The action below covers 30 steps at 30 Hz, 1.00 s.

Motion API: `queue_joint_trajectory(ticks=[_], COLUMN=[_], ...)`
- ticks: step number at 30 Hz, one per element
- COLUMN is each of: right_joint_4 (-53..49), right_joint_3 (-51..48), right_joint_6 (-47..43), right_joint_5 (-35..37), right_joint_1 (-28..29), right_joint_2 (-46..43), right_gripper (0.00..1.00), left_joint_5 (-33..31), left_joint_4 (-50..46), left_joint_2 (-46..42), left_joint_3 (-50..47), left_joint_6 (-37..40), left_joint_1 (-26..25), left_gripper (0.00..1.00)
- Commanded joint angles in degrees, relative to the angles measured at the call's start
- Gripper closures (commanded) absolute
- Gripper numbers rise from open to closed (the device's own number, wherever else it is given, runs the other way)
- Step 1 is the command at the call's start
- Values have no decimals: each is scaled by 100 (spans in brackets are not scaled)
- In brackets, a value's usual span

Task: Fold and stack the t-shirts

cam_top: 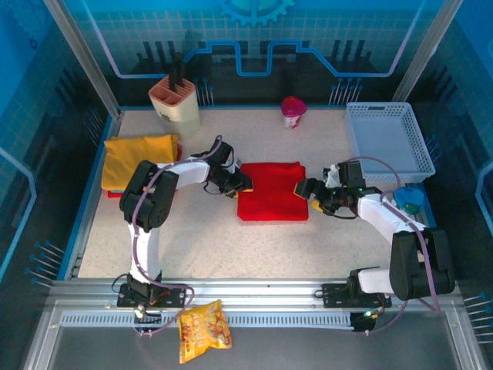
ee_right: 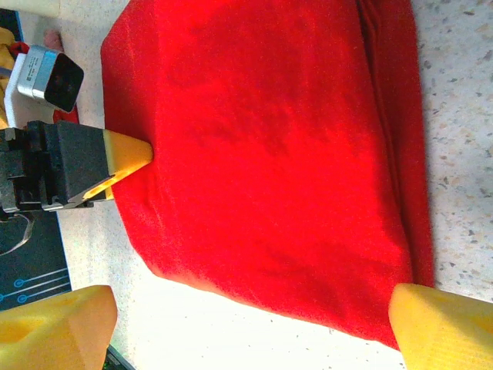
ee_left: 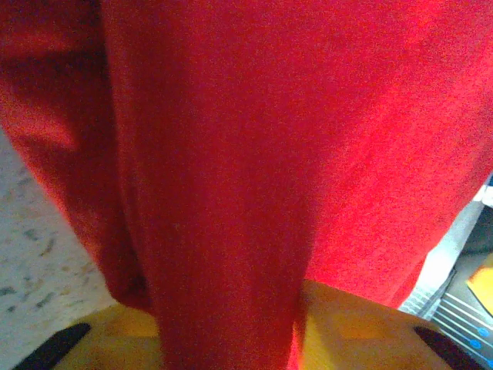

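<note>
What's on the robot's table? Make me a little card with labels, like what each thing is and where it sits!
red t-shirt: folded flat, middle of the table
yellow t-shirt: folded, far left
left gripper: at the red t-shirt's left edge, red cloth between its fingers
right gripper: open, at the red t-shirt's right edge
basket: white, back right
snack bag: in front of the arm bases

- red t-shirt [cam_top: 271, 191]: plain bright red
- yellow t-shirt [cam_top: 139, 158]: plain mustard yellow
- table [cam_top: 231, 239]: off-white with fine grey speckles
- basket [cam_top: 385, 139]: pale bluish-white lattice
- snack bag [cam_top: 204, 330]: yellow-orange, printed
- cup [cam_top: 293, 112]: magenta-pink
- utensil holder [cam_top: 176, 100]: peach over cream
- left gripper [ee_right: 145, 154]: yellow fingertips, black body
- right gripper [ee_right: 246, 327]: yellow fingers
- back wall [cam_top: 254, 31]: blue grid with lighter blue lines
</note>
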Motion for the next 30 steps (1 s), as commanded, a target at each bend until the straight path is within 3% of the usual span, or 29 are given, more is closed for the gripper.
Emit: queue_joint_trajectory(ticks=[1, 6, 9, 16, 23, 30], right_joint_4=[49, 75, 65, -146, -402, -421], right_joint_3=[-94, -138, -139, -52, 166, 308], right_joint_6=[-49, -42, -48, -103, -238, -288], right_joint_5=[-188, -221, -243, -194, -282, -440], right_joint_1=[-132, -175, -199, -209, -211, -196], right_joint_2=[-127, -152, -152, -251, -347, -239], right_gripper=[8, 9, 9, 9, 9, 9], left_joint_5=[275, 174, -186, -1493, -2116, -2951], left_joint_4=[89, 52, -334, -1780, -2940, -4469], left_joint_2=[137, 157, 61, -724, -1594, -1850], left_joint_3=[145, 135, 243, 617, 934, 1922], left_joint_6=[-16, 37, 273, 1164, 1752, 2415], left_joint_1=[-43, -6, 0, 28, 314, 745], left_gripper=[71, 85, 100, 100, 100, 100])
